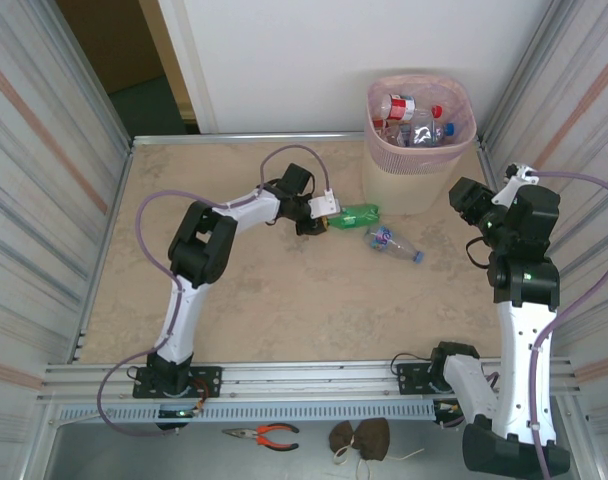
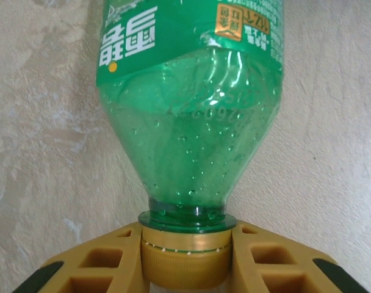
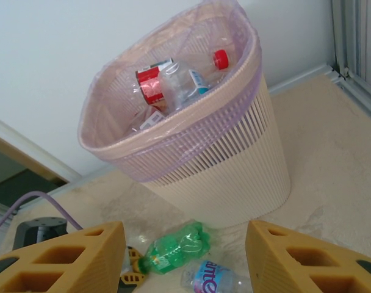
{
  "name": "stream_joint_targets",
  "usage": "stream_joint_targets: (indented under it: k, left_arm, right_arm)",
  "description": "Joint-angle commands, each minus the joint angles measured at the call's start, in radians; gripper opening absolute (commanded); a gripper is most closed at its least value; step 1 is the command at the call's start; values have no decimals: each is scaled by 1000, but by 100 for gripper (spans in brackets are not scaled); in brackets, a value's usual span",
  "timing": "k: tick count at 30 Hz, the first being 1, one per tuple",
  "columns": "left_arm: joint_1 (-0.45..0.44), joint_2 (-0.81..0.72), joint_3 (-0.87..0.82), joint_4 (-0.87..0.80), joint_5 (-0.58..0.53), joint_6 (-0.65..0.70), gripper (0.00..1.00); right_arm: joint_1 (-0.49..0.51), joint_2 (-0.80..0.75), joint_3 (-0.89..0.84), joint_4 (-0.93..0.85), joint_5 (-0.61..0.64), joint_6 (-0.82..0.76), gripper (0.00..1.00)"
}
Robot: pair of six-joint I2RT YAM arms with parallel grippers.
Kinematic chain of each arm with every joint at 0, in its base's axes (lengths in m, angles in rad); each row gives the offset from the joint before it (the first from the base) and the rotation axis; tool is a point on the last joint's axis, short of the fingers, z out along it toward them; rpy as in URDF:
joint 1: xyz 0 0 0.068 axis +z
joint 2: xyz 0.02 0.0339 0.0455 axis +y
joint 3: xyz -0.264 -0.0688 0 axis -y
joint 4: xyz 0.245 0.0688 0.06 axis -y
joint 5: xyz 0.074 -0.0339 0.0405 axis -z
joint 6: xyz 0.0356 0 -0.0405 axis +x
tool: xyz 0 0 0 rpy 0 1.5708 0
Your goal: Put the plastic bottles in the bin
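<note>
Bottle (image 2: 185, 122), green, clamped at its cap by left tool (image 2: 185, 268), right tool (image 3: 185, 256) part-open, empty.

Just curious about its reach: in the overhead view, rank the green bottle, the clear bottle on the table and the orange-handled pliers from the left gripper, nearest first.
1. green bottle: clamped by its cap in the left gripper.
2. clear bottle: lying just right of it.
3. orange-handled pliers: far off, past the near edge of the table.

Near half of the table (image 1: 284, 300) is wide open, but the green bottle (image 1: 358, 214) and clear bottle (image 1: 391, 241) lie right beside the bin (image 1: 409, 185), crowding its front-left side.
</note>
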Motion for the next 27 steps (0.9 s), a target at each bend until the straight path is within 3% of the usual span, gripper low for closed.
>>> stream_joint_targets:
  k: [1, 17, 27]
  left_arm:
    - [30, -101, -51, 43, 16, -68, 21]
    - [74, -475, -367, 162, 104, -200, 17]
    - [73, -751, -516, 238, 228, -350, 17]
  right_arm:
    - [-8, -19, 16, -16, -1, -10, 53]
    - [21, 16, -6, 75, -157, 162, 52]
    - [210, 77, 0, 223, -162, 285, 56]
